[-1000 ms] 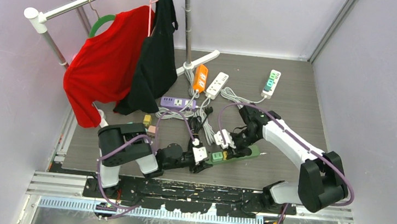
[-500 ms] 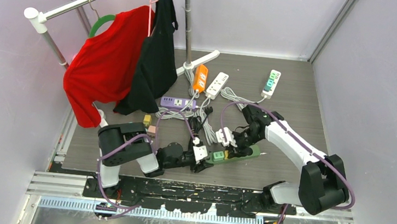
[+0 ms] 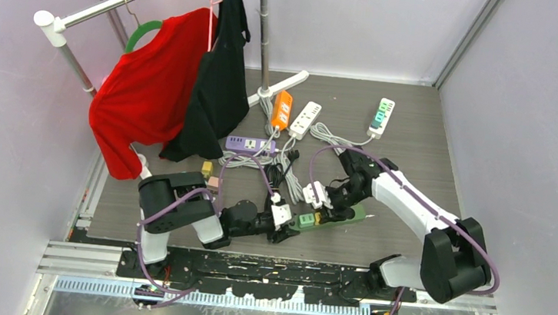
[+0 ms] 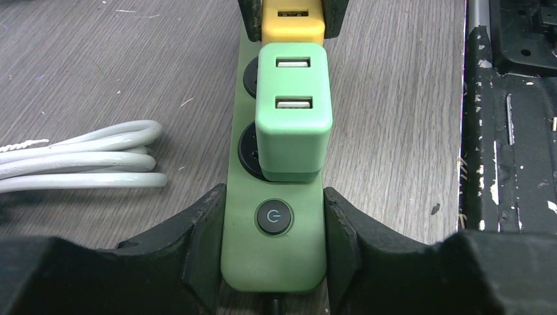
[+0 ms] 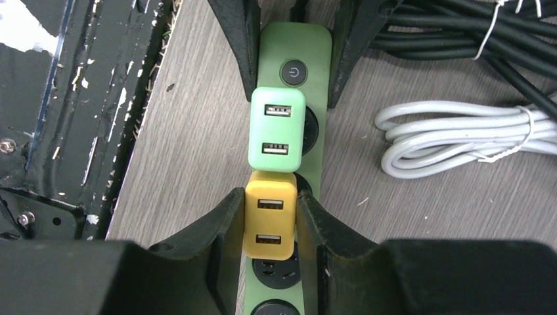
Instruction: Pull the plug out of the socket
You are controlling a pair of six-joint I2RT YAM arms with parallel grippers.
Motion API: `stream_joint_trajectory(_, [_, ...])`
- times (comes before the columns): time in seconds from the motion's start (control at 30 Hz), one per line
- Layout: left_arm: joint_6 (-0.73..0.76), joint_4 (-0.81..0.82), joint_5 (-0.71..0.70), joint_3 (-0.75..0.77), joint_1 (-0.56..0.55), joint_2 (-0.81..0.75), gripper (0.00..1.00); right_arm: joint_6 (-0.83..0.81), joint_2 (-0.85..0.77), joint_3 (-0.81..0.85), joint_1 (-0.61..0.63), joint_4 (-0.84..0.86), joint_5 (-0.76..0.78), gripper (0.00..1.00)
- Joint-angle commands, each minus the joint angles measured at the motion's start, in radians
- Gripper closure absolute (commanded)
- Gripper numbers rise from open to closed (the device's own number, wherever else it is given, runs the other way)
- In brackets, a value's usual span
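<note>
Right arm [image 3: 403,196] barely shifted since 1s ago; right gripper [image 5: 270,216] clamps yellow USB plug [image 5: 270,236], still seated in green power strip [image 4: 272,269], near-ctr of table [image 3: 416,140]; left gripper [image 4: 272,226] pinches strip's switch end.

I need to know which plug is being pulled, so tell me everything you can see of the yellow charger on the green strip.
The yellow charger is a boxy block of smooth plastic with rounded edges and two USB ports on its top face. It stands upright on the green power strip, close beside the green adapter. The right gripper is clamped on it, one black finger against each side.
</note>
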Motion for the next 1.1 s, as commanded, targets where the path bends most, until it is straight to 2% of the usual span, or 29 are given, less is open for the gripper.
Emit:
stream_joint_trajectory(0.0, [-0.02,-0.015,0.008,-0.009,0.014,0.011,1.0,0.14,-0.05,-0.009,-0.016,0.073,0.116,0.99])
stream_joint_trajectory(0.07, [-0.02,-0.016,0.01,-0.011,0.013,0.007,1.0,0.092,-0.057,0.002,-0.051,0.016,0.126,0.99])
stream_joint_trajectory(0.17, [-0.021,-0.016,0.012,-0.011,0.015,0.008,1.0,-0.074,-0.052,0.005,-0.077,-0.113,0.102,0.99])
stream_joint_trajectory(0.33, [-0.023,-0.016,0.014,-0.013,0.015,0.004,1.0,-0.26,-0.01,0.006,-0.068,-0.237,-0.009,0.99])
stream_joint_trajectory(0.43, [-0.024,-0.016,0.014,-0.01,0.016,0.006,1.0,-0.236,-0.005,-0.015,-0.047,-0.187,-0.082,0.99])
stream_joint_trajectory(0.53, [-0.026,-0.017,0.015,-0.01,0.016,0.007,1.0,-0.076,-0.025,-0.028,-0.025,-0.061,-0.104,0.99])
stream_joint_trajectory(0.63, [-0.026,-0.018,0.016,-0.009,0.016,0.006,1.0,0.108,-0.052,-0.026,-0.024,0.057,-0.053,0.99])
stream_joint_trajectory(0.73, [-0.026,-0.018,0.019,-0.01,0.016,0.007,1.0,0.179,-0.07,-0.025,-0.045,0.103,0.04,0.99])
stream_joint_trajectory(0.77, [-0.026,-0.019,0.02,-0.01,0.016,0.006,1.0,0.174,-0.071,-0.018,-0.056,0.087,0.064,0.99])
stream_joint_trajectory(0.9, [-0.026,-0.017,0.021,-0.012,0.017,0.004,1.0,-0.072,-0.057,0.007,-0.112,-0.111,0.062,0.99])
stream_joint_trajectory(1.07, [-0.028,-0.019,0.023,-0.013,0.017,0.002,1.0,-0.164,-0.011,0.008,-0.094,-0.212,-0.039,0.99])
